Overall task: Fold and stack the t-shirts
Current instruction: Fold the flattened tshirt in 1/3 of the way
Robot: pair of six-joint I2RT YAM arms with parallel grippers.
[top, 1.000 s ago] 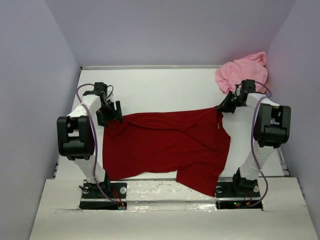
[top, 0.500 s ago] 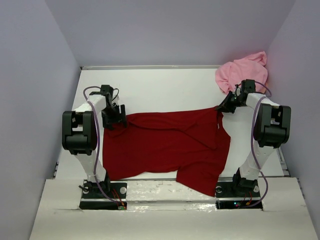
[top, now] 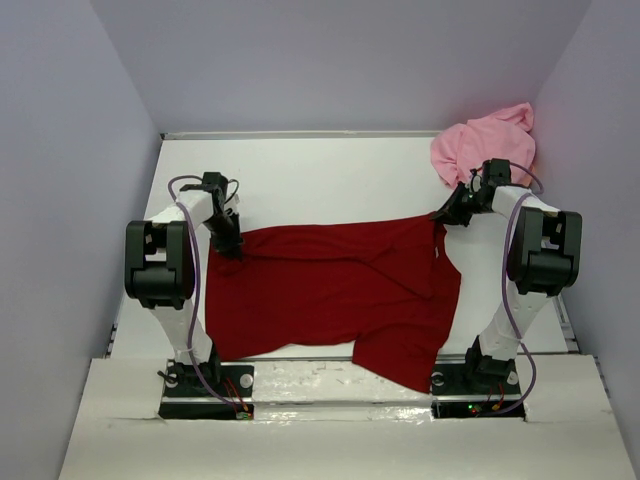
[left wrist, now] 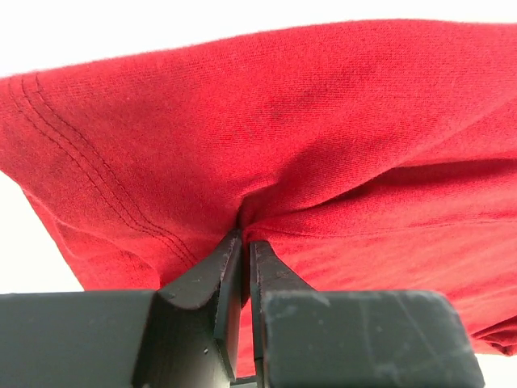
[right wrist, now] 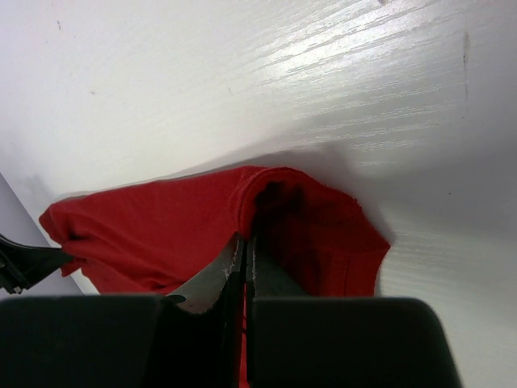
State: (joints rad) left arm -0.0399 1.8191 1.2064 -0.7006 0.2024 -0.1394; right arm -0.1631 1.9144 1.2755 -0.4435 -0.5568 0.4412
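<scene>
The soft, dark red knit t-shirt (top: pixel 335 290) is lying spread and wrinkled across the white table (top: pixel 330 180). The left gripper (left wrist: pixel 245 242) and right gripper (right wrist: pixel 245 242) are each pinching its far corners tightly. The crumpled light pink t-shirt (top: pixel 480 145) is sitting at the far right corner.

Red shirt (top: pixel 335 290) spread — pink shirt (top: pixel 485 142) crumpled
</scene>
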